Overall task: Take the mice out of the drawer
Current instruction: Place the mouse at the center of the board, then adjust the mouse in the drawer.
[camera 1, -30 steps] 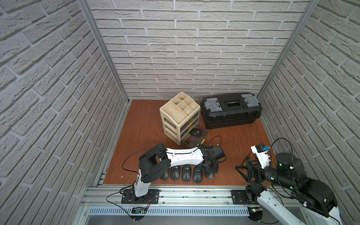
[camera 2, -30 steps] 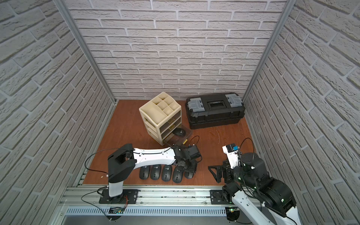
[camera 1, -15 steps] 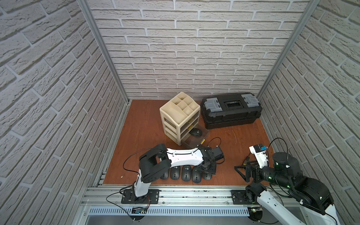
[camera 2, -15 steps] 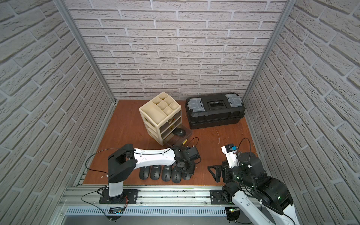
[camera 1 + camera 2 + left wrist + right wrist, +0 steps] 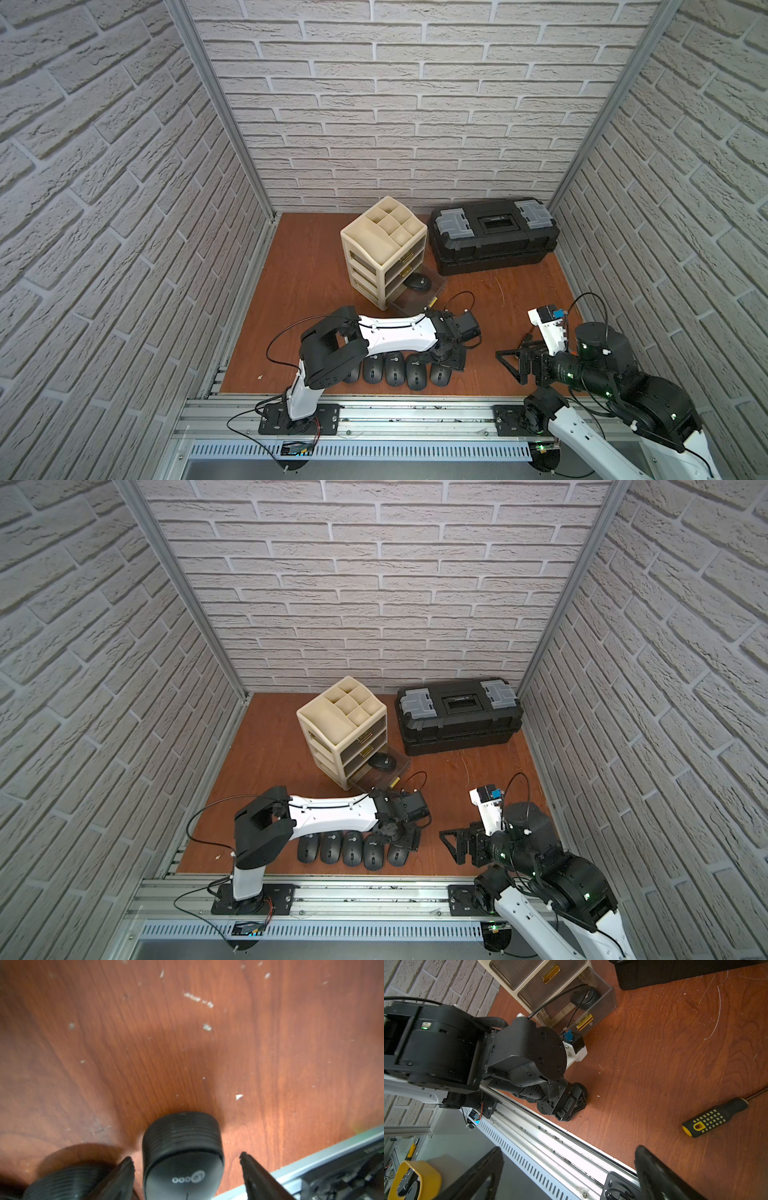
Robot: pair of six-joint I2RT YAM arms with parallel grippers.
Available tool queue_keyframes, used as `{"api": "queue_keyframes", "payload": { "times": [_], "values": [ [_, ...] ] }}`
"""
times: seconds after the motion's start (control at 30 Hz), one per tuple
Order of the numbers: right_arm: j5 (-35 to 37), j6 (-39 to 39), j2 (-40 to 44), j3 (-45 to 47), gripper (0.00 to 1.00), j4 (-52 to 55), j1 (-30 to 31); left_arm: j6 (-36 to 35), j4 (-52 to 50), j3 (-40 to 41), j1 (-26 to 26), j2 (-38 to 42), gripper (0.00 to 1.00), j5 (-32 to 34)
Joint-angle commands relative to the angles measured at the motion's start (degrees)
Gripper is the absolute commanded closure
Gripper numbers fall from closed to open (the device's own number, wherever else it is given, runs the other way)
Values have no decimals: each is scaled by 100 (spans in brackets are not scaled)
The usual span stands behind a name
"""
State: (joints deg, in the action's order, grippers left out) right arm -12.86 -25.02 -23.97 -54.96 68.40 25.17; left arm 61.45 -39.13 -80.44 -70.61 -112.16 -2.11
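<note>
Under L arm (image 5: 395,332), end mouse (image 5: 441,376) half hidden; L jaws apart either side, untouching; R jaws wide.

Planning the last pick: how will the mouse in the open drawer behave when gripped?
The mouse looks rigid, probably light. Its smooth domed top may slip; the ribbed sides should grip better. Lying flat, it should not roll.

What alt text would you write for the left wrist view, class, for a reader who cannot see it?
A black mouse sits on the wooden table between the spread fingers of the left end effector, which do not touch it. A second mouse lies beside it, and a metal rail edges the table.
</note>
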Motion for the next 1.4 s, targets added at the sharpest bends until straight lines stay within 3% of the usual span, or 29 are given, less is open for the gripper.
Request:
{"api": "queue_keyframes", "payload": {
  "times": [0.0, 0.17, 0.33, 0.57, 0.73, 0.83, 1.07, 1.37],
  "values": [
    [100, -312, -56, 120, 2, -652, -21, -300, -185, -306, 65, 147, 15, 251],
    [570, -702, -12, 186, 5, -1265, -21, -932, -383, -687, 193, 582, 15, 606],
    [772, -1032, -120, 341, 7, -1795, -18, -1646, -568, -968, 513, 1006, 26, 795],
    [595, -1514, -371, 967, 12, -2742, -21, -2645, -358, -1039, 1348, 1208, 57, 715],
    [635, -1481, -625, 1071, 14, -2990, -20, -3368, -194, -1315, 1777, 882, 80, 697],
    [675, -1445, -713, 1066, 15, -3028, -21, -3952, -252, -1582, 1909, 546, 100, 872],
    [774, -1388, -793, 1102, 16, -2973, -17, -5318, -430, -2329, 1972, -333, 100, 1354],
    [858, -1331, -766, 1148, 16, -2848, -19, -6039, -506, -2782, 1981, -1180, 100, 2508]
  ]
}}
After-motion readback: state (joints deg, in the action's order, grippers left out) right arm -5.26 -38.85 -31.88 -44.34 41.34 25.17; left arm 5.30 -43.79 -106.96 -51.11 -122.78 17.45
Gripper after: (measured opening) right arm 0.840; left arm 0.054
